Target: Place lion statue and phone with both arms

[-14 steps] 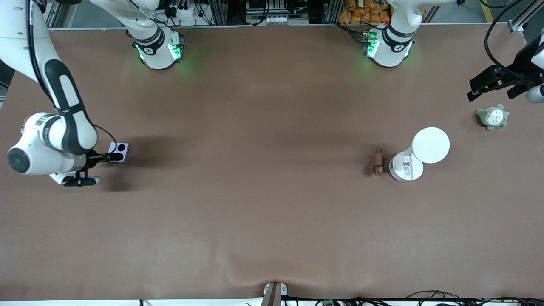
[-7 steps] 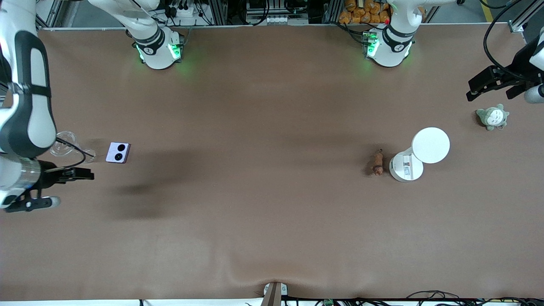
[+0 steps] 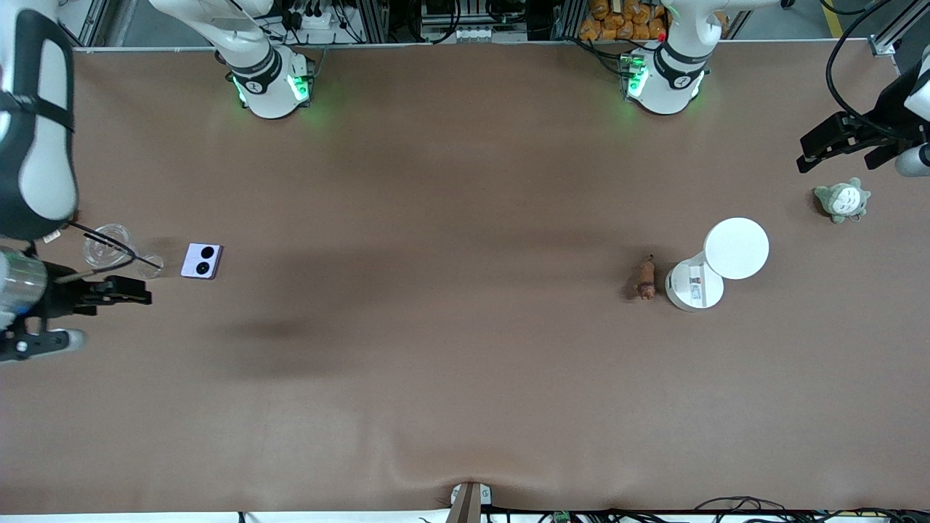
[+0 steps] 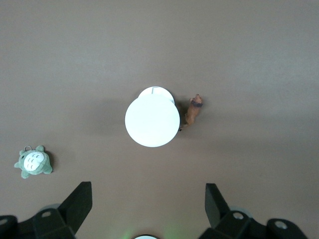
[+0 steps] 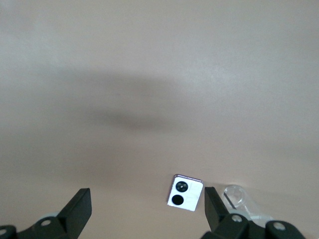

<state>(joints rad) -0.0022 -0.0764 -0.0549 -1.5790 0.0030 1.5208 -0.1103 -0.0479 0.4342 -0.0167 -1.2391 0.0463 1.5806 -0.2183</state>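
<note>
Phone flat on surface; lion statue close to white stand at its 9 o'clock. Right gripper and left gripper aloft, fingers open, empty. Risk: reaching fingers may topple stand or push statue.

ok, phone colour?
The phone is lavender with two black camera circles; the right wrist view shows it best.
</note>
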